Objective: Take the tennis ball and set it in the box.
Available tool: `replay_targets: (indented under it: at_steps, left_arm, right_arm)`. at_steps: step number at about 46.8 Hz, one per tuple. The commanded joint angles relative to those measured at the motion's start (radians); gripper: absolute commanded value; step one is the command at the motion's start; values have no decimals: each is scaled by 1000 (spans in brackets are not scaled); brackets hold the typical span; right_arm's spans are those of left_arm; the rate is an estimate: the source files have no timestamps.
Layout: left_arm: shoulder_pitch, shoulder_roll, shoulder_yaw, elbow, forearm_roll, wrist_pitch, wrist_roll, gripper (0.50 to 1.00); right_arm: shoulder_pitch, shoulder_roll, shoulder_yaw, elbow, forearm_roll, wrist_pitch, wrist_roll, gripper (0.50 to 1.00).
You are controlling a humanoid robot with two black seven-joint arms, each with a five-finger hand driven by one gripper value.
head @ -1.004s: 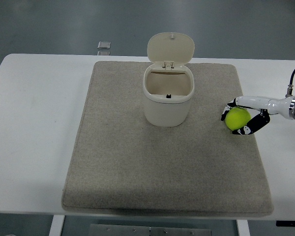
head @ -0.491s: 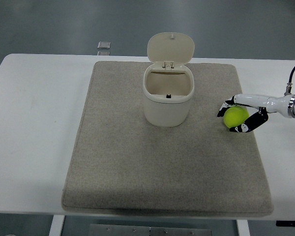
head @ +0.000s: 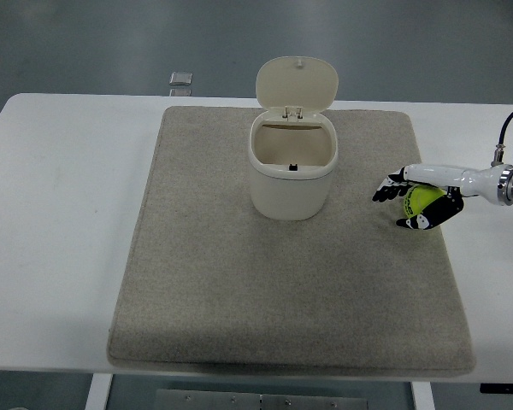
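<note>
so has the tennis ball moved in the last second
Yes. The tennis ball, loose in the open right robot hand, sits slightly nearer the mat's right edge than before.

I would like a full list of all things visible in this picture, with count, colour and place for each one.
table: 1, white, fills most of the view
mat: 1, beige-grey, lies on the table's middle
box: 1, cream, stands on the far middle of the mat, hinged lid open and upright
tennis ball: 1, yellow-green, at the mat's right edge, inside the right hand
small object: 1, grey, on the floor beyond the table's far edge; too small to identify
right hand: 1, black and white, reaches in from the right edge, fingers around the ball
left hand: not in view
</note>
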Motion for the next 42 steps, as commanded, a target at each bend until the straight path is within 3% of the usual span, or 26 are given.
replay_targets:
  at_steps: [1, 18, 29, 42]
  left_arm:
    - [0, 0, 0, 0, 0, 0, 0, 996]
    - [0, 0, 0, 0, 0, 0, 0, 996]
    - [0, 0, 0, 0, 0, 0, 0, 996]
    - [0, 0, 0, 0, 0, 0, 0, 996]
  right_arm:
    - [0, 0, 0, 0, 0, 1, 0, 803]
    - [40, -14, 14, 15, 9, 38, 0, 823]
    - [84, -78, 9, 17, 5, 95, 3, 825]
    - [80, -110, -5, 17, -14, 84, 24, 825]
